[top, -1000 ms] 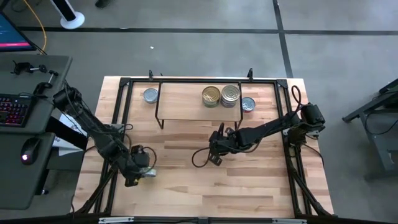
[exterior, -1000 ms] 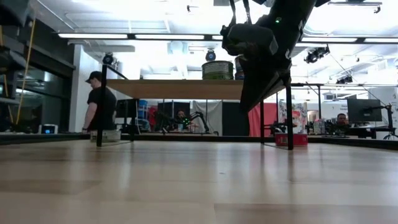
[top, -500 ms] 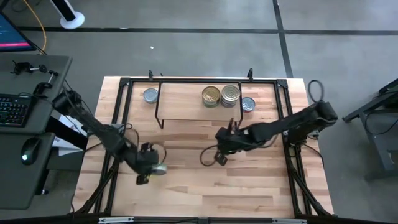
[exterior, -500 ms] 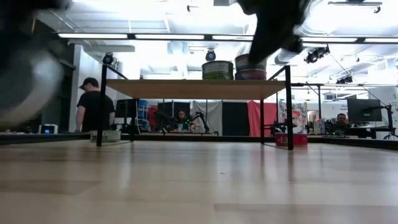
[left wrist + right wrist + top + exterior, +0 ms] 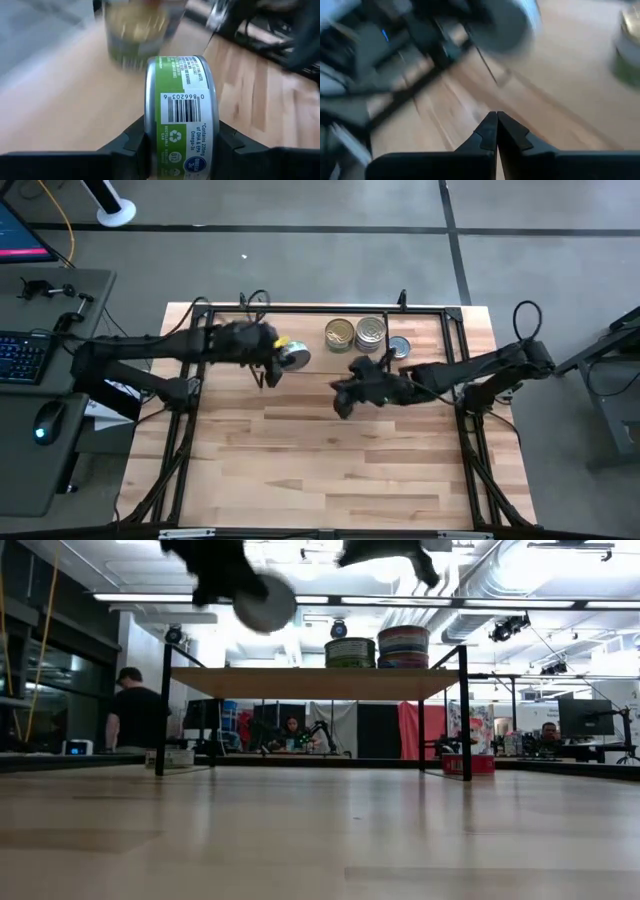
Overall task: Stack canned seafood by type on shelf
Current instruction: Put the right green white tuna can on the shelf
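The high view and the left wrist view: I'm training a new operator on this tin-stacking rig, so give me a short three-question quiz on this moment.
1. True or false: the left gripper is empty.
2. What stands on the shelf? A) nothing B) a gold-topped tin beside a stack of tins C) one bottle
3. Fill in: the right gripper, over the table in front of the shelf, has its fingers ____.

Key: 1 false, it grips a green-labelled tin by its two flat ends, above the shelf. 2 B. 3 shut, with nothing between them.
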Available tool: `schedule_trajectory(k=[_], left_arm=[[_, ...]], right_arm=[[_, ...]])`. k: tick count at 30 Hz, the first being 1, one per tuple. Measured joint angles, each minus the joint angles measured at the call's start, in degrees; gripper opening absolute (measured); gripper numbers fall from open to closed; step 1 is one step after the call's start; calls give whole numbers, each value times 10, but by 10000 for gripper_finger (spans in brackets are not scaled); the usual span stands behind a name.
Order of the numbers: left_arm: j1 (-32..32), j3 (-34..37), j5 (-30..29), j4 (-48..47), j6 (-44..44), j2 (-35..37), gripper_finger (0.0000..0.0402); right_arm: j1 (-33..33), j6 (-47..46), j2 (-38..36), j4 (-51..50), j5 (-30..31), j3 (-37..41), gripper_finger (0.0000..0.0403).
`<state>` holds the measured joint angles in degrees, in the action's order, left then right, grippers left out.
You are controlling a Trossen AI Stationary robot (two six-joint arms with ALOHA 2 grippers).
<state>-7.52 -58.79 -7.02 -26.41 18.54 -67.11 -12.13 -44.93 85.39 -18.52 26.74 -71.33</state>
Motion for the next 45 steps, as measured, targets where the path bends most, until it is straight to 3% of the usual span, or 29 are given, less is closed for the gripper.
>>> schedule_trajectory(k=[4,9,19,27,35,42,45], left_arm=[[-61,20,94,-1,55,-41,119],[-90,18,108,24,68,-61,119],[-124,19,109,54,84,-71,120],[-124,18,110,61,58,-70,187],[-127,18,110,67,32,-67,198],[-151,-19,103,-6,-36,-60,199],[-155,-38,71,-29,-72,-60,199]], right_arm=[[47,29,35,139,7,0,0],[97,28,84,197,-4,0,0],[140,31,166,172,-34,-48,0],[148,58,171,101,-8,-83,0],[155,64,171,89,-1,-88,0],[159,64,171,91,-2,-89,0],[159,64,171,92,-2,-88,0]])
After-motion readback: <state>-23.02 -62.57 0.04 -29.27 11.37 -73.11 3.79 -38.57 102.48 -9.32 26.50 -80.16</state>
